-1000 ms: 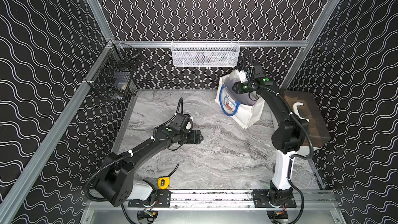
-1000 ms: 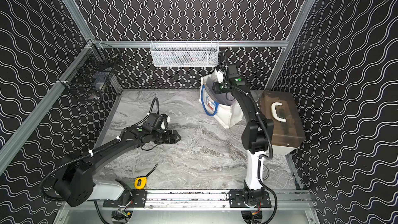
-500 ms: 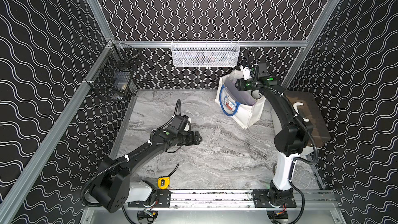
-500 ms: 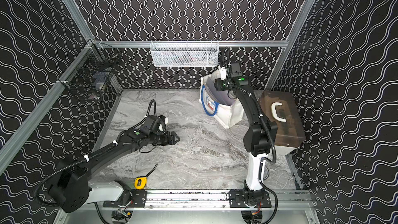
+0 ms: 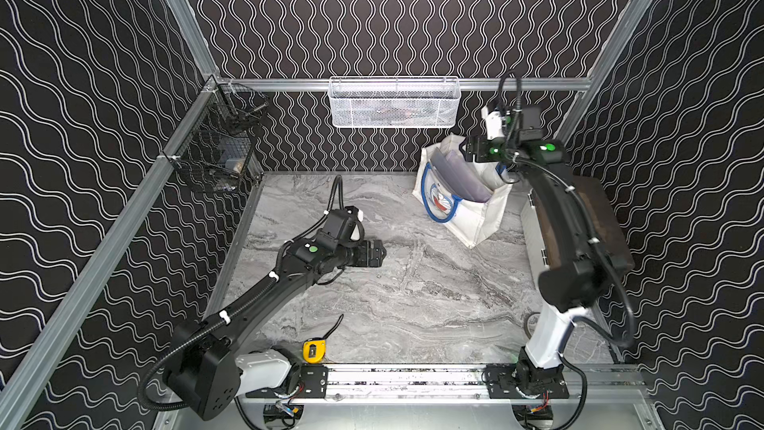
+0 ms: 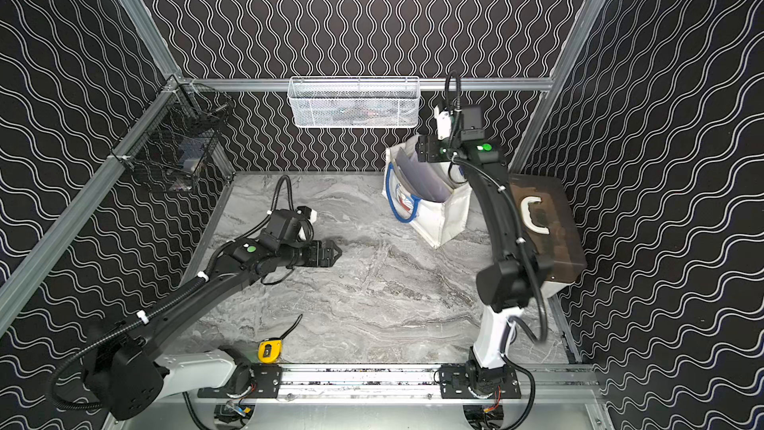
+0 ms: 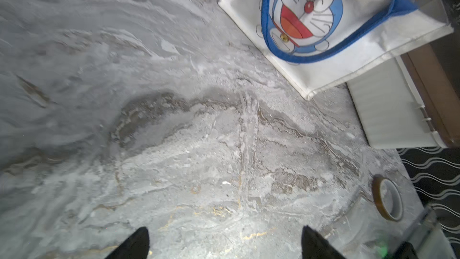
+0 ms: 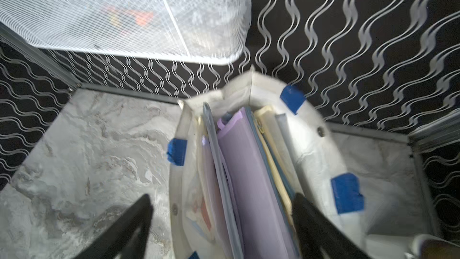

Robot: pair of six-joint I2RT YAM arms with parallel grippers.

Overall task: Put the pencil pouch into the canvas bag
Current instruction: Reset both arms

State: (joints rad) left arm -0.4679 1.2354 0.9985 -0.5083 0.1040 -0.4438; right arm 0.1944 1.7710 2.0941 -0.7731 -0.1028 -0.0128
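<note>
The canvas bag (image 5: pixel 467 221) (image 6: pixel 440 221), white with blue handles and a cartoon cat face (image 7: pixel 306 13), stands at the back right of the table. A flat lavender pencil pouch (image 5: pixel 459 177) (image 6: pixel 421 179) (image 8: pixel 249 170) stands inside it among other flat items, its upper end sticking out. My right gripper (image 5: pixel 471 148) (image 6: pixel 422 148) (image 8: pixel 221 196) hangs open just above the bag's mouth, its fingers on either side of the pouch and apart from it. Over bare table at mid-left, my left gripper (image 5: pixel 378 252) (image 6: pixel 337 253) (image 7: pixel 224 229) is open and holds nothing.
A brown translucent case (image 6: pixel 550 241) with a white handle sits right of the bag. A white mesh basket (image 5: pixel 392 103) hangs on the back wall, a black wire basket (image 5: pixel 219 146) on the left wall. A yellow tape measure (image 5: pixel 314 351) lies at the front; a tape roll (image 7: pixel 388 199) lies near the right arm's base.
My right gripper has opened wider and risen a little above the bag, with the pouch left inside. My left gripper has also opened wider and barely shifted.
</note>
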